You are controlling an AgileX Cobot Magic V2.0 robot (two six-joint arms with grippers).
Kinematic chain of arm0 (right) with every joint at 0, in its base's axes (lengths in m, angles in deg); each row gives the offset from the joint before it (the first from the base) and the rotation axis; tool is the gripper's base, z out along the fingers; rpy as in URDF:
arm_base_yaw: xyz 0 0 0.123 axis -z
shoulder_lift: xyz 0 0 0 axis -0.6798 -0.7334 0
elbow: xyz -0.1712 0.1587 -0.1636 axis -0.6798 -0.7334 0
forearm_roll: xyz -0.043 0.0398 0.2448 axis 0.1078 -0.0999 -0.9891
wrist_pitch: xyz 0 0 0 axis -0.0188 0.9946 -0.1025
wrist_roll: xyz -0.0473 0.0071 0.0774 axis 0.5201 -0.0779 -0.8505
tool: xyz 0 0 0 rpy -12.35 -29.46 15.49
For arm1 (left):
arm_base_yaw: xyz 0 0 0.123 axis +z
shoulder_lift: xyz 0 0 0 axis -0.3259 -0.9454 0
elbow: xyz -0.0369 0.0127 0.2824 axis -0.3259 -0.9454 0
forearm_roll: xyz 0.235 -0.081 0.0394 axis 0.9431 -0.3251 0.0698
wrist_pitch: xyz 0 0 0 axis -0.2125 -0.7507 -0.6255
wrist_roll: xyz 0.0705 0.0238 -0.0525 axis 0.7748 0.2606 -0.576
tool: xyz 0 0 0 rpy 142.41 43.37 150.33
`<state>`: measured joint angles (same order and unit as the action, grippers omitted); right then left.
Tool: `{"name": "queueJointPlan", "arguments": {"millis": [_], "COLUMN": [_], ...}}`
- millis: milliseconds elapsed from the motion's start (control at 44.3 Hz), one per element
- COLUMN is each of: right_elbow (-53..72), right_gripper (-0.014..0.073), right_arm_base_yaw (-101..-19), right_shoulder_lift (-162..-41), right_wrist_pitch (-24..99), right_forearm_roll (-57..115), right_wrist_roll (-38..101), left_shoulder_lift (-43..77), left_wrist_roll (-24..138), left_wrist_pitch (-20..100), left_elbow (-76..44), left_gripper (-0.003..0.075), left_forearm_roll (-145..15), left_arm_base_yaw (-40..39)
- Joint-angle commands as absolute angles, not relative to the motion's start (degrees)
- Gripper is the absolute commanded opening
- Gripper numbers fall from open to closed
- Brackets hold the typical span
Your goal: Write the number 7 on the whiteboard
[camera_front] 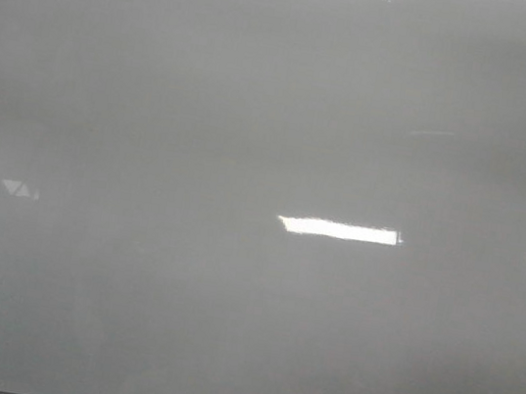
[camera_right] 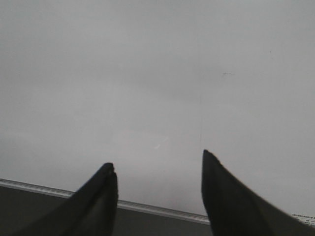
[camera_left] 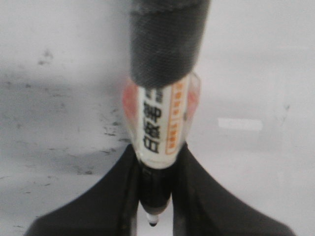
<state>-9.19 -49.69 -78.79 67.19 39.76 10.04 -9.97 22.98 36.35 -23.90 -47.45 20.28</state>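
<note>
The whiteboard (camera_front: 228, 301) fills the front view, glossy and pale grey, and neither gripper shows there. No number 7 is in view in any frame. In the left wrist view my left gripper (camera_left: 157, 160) is shut on a marker (camera_left: 158, 120) with a white label printed in black and orange. Its small dark tip (camera_left: 153, 222) shows low between the fingers, and a dark wrapped end (camera_left: 165, 42) sticks out past them. My right gripper (camera_right: 157, 160) hangs open over the whiteboard (camera_right: 157, 73), with nothing between its fingers.
Bright rectangular glare patches (camera_front: 339, 230) lie on the board. Faint dark smudges (camera_left: 110, 129) mark the board beside the marker. The board's pale frame edge (camera_right: 162, 210) runs behind the right fingers, with a dark surface (camera_right: 39, 211) beyond it.
</note>
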Motion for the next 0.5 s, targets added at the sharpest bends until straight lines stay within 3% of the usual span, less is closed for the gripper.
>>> {"name": "queueJointPlan", "arguments": {"millis": [0,181,474], "right_elbow": [-7.62,-7.56,-4.56], "right_gripper": [0.0414,0.0414,0.0414], "right_arm_base_yaw": [-49.69,-49.69,-49.69], "right_shoulder_lift": [-79.32,-79.32,-80.27], "right_wrist_pitch": [63.07,62.06,65.34], "right_forearm_roll": [39.51,39.51,39.51], "right_wrist_roll": [10.56,10.56,10.56], "left_shoulder_lift": [-7.04,-1.94,3.64], "left_wrist_roll": [22.95,22.95,33.31], "left_wrist_pitch": [38.83,33.06,2.83], "left_elbow": [-22.08,-21.25,-9.53], "left_gripper": [-0.002,-0.002,-0.002], "left_forearm_roll": [-47.84,-47.84,-46.99], "left_arm_base_yaw": [20.17,20.05,12.73]}}
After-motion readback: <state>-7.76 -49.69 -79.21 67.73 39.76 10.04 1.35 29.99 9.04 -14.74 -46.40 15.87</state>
